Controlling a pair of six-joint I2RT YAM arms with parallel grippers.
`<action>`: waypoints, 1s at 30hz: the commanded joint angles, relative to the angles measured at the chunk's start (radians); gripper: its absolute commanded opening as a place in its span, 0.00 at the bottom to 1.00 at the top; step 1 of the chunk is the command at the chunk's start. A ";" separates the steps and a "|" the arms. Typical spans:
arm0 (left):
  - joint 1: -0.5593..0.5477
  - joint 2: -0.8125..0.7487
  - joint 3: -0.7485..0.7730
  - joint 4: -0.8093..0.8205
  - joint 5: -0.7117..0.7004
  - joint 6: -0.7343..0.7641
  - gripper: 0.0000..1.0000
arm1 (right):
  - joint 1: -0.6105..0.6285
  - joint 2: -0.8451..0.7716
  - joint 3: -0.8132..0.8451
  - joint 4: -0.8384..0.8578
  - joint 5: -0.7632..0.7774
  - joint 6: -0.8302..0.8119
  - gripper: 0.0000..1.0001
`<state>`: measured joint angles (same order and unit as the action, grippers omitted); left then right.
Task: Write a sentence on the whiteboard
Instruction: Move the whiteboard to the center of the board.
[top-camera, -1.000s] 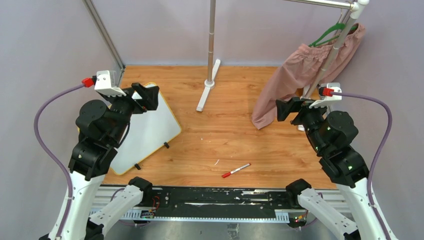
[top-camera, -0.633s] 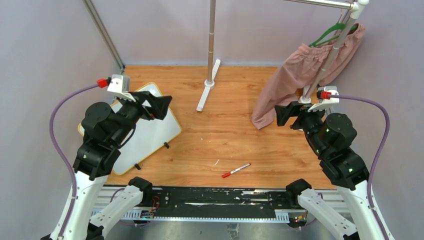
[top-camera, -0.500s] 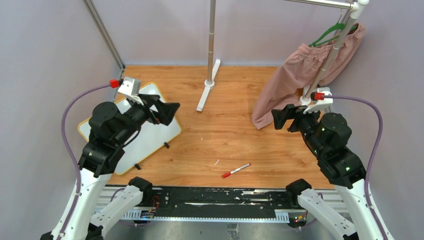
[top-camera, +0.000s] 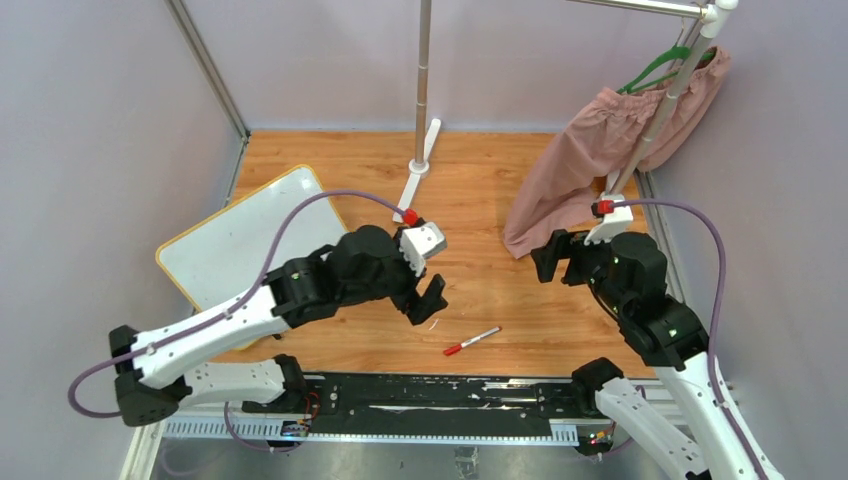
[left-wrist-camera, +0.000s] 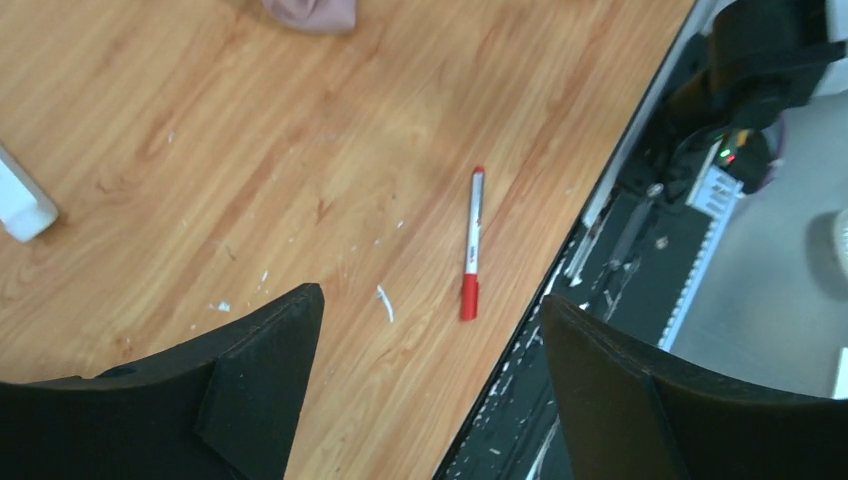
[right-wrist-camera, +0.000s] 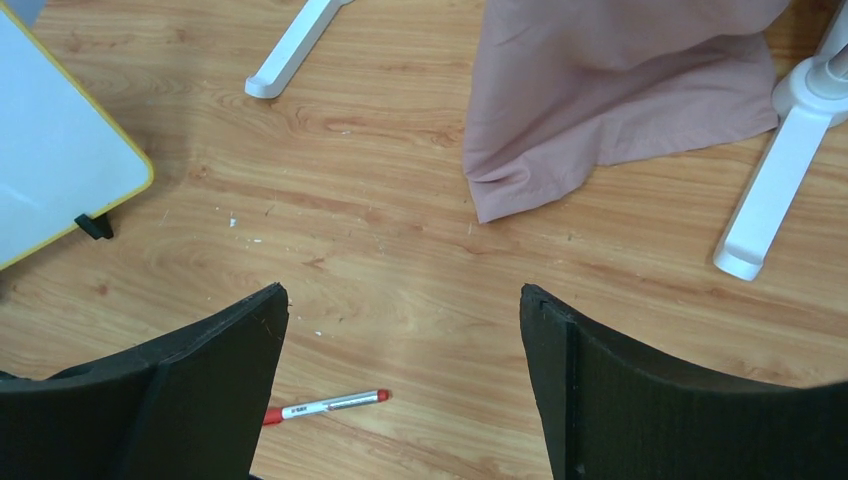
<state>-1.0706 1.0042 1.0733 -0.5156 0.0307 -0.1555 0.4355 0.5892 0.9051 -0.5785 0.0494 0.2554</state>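
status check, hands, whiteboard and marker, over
Left hand open, empty, above red marker. Right hand open, empty. Whiteboard blank. Marker lying capped on table, nothing in the way.

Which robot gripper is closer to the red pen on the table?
The left gripper. It hangs open just beside the red pen, near the table's front edge. The right gripper is farther back, close to the pink cloth.

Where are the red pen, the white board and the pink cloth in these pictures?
marker (top-camera: 472, 341), top view, middle of its barrel.
whiteboard (top-camera: 245, 237), top view, bare white face.
pink garment (top-camera: 585, 160), top view, middle of the hanging cloth.
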 joint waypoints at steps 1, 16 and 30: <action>-0.019 0.128 0.022 -0.021 -0.057 0.034 0.82 | -0.018 -0.047 -0.026 -0.036 -0.034 0.047 0.89; -0.149 0.536 0.035 -0.033 0.028 0.183 0.68 | -0.017 -0.150 -0.133 -0.109 -0.034 0.097 0.87; -0.150 0.705 0.010 0.082 0.043 0.160 0.56 | -0.017 -0.162 -0.166 -0.100 -0.096 0.115 0.87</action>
<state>-1.2144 1.6974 1.0832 -0.4950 0.0582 0.0113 0.4351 0.4461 0.7456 -0.6754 -0.0284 0.3576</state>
